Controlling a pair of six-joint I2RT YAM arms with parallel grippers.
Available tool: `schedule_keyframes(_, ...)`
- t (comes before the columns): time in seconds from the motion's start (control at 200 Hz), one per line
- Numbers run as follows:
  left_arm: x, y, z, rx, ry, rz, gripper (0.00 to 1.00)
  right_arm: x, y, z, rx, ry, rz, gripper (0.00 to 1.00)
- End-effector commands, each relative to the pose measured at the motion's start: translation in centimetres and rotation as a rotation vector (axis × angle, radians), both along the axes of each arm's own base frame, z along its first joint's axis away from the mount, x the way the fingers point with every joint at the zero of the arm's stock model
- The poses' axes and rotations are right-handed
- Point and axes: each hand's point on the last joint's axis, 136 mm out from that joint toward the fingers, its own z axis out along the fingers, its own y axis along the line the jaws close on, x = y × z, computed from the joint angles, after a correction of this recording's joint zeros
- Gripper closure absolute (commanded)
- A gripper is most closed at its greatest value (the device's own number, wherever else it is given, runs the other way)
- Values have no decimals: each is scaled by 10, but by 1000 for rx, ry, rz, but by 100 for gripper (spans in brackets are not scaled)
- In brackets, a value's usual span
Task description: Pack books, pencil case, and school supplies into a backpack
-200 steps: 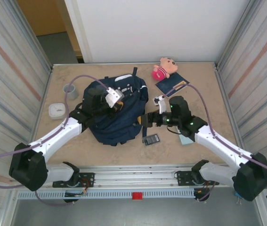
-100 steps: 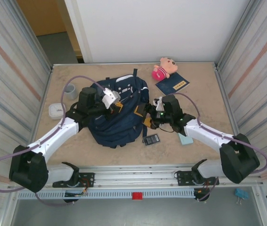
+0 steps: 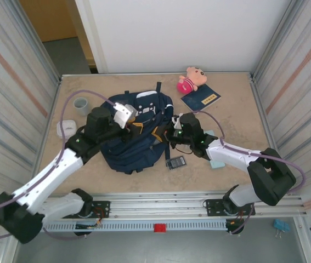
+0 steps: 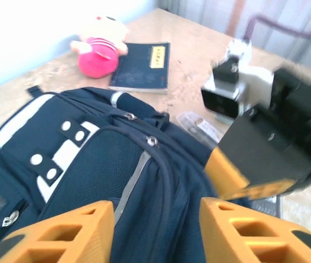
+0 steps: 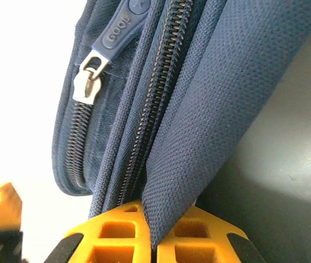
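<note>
The dark navy backpack (image 3: pixel 136 143) lies mid-table, and its white patches and pale stripe face my left wrist camera (image 4: pixel 117 164). My left gripper (image 3: pixel 135 125) (image 4: pixel 155 230) hovers open over its top, a fabric fold lying loose between the orange fingers. At the pack's right edge my right gripper (image 3: pixel 162 134) (image 5: pixel 156 241) is shut on a navy fabric flap (image 5: pixel 215 109) beside the zipper (image 5: pixel 150 109). The navy book (image 3: pixel 201 99) (image 4: pixel 141 66) lies at the back right. The dark calculator (image 3: pixel 175 163) sits in front of the pack. A teal pencil case (image 3: pixel 218 163) peeks from under my right arm. A slim clear oblong item (image 4: pixel 199 125) lies beside the pack.
A pink plush toy (image 3: pixel 192 78) sits behind the book. A grey cup (image 3: pixel 81 105) and a small white object (image 3: pixel 66 128) stand left of the pack. Corrugated walls close in both sides, and the rail runs along the near edge.
My left gripper has let go of the backpack and opened. My right gripper moved left to the pack's edge and shut on the fabric flap.
</note>
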Motion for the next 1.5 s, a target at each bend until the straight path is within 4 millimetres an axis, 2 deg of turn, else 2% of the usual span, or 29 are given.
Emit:
schedule_keyframes(0.0,-19,46,0,-76,165,382,52,11,9,50,78,-97,-55,98)
schedule_keyframes(0.155,-59,50,-28,-116,318,543,51,11,15,61,92,-98,-77,98)
schedule_keyframes(0.346,-75,20,-56,-99,450,579,49,7,27,73,99,-110,-64,98)
schedule_keyframes(0.556,-70,7,-76,-166,533,668,48,1,41,77,107,-109,-31,98)
schedule_keyframes(0.747,-59,-4,-74,-274,509,677,52,-3,49,78,109,-100,-8,98)
schedule_keyframes(1.017,-56,10,-94,-181,514,811,59,-6,53,84,116,-107,3,98)
schedule_keyframes(1.228,-50,1,-101,-167,525,822,63,-9,55,90,120,-119,18,98)
schedule_keyframes(1.363,-47,2,-103,-173,529,839,75,-12,54,92,115,-126,27,98)
schedule_keyframes(1.493,-47,10,-102,-150,530,852,95,-14,50,86,79,-122,28,98)
